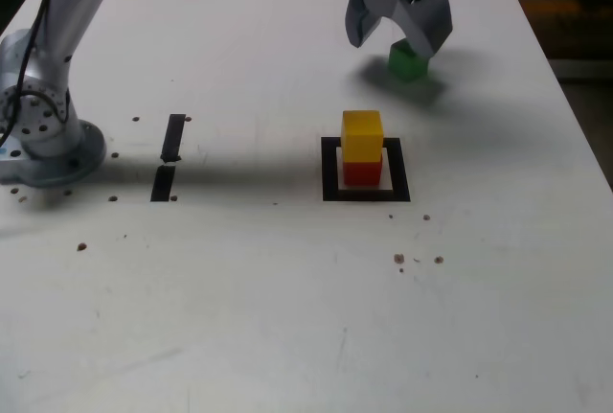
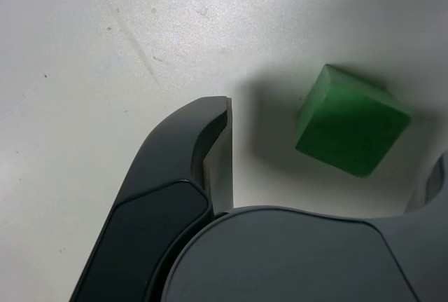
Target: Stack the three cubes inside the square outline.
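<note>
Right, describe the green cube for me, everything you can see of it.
The green cube is a small, solid-coloured block with flat faces and fairly crisp edges, matt like painted wood or plastic. The wrist view shows one face darker and two narrower sides lighter. It rests on the pale tabletop, turned at an angle, away from the black square outline. The open pincer hovers over it, partly covering it in the exterior view; the wrist view shows no finger touching it.

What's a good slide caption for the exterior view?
An open gripper hovers near a green cube, while a yellow cube sits atop a red one inside a black square outline.
</note>
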